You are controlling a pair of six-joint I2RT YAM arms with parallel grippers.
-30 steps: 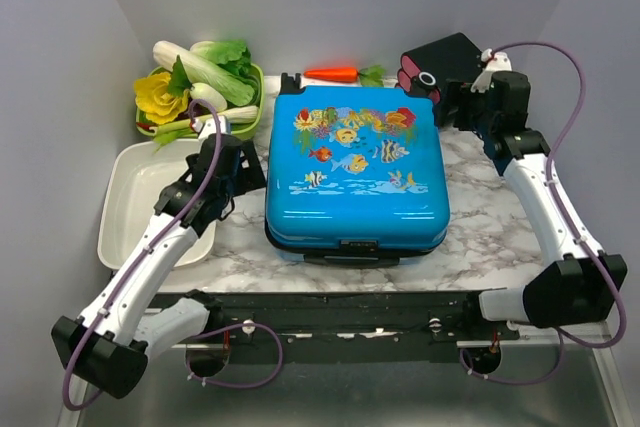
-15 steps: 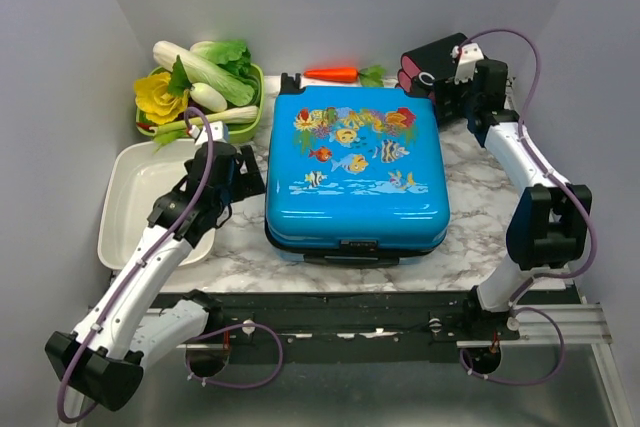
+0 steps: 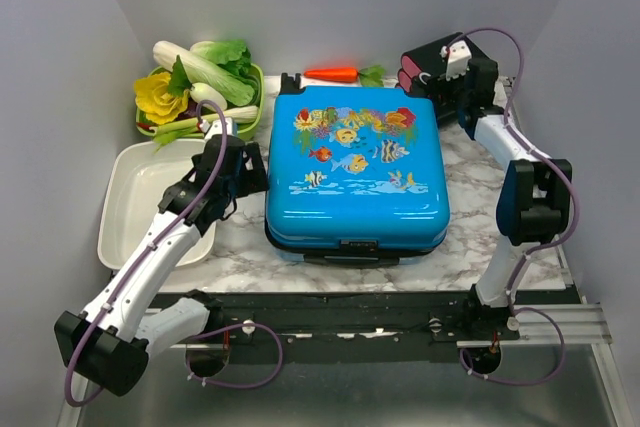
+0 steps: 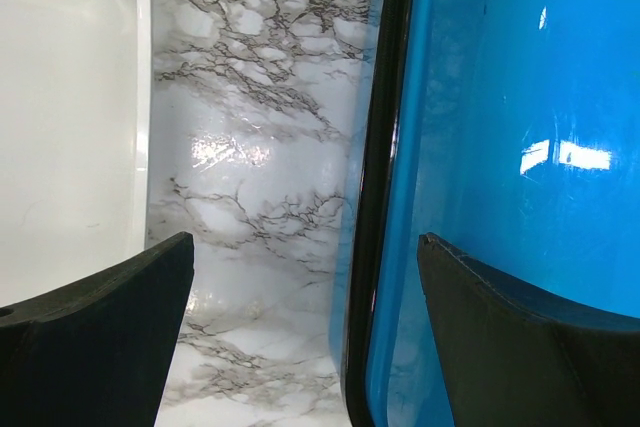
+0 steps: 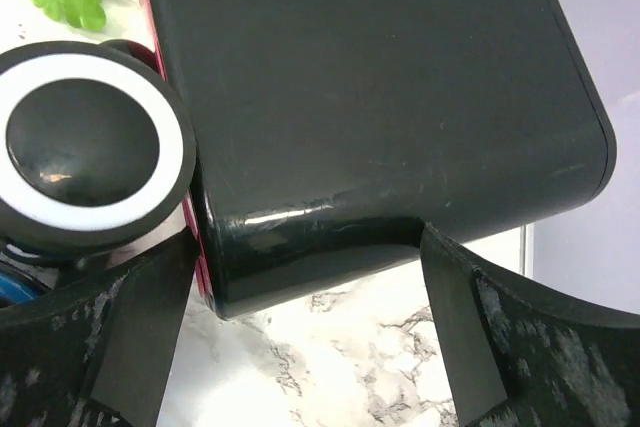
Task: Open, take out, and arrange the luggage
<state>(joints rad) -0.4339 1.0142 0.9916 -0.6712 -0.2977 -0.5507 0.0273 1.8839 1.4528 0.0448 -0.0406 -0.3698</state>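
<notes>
The luggage [image 3: 355,172], a bright-blue hard-shell suitcase with fish prints and black trim, lies flat and closed in the middle of the marble table. My left gripper [image 3: 248,169] is open at its left side. In the left wrist view the gripper [image 4: 310,347] straddles the case's black edge trim [image 4: 375,197], one finger over the marble and one over the blue shell [image 4: 520,97]. My right gripper [image 3: 457,87] is open at the back right, its jaws [image 5: 310,347] around the near corner of the black box [image 5: 370,97]. A black wheel with a white ring [image 5: 85,142] sits beside the box.
A white tray [image 3: 140,197] stands left of the suitcase, and its rim also shows in the left wrist view [image 4: 135,97]. A green bowl of vegetables [image 3: 195,87] is at the back left. A carrot [image 3: 332,74] lies behind the case. The black box with pink drawers [image 3: 435,62] is at the back right.
My right arm has carried its gripper down and back, up against the black box. My left gripper has stayed at the suitcase's left edge.
</notes>
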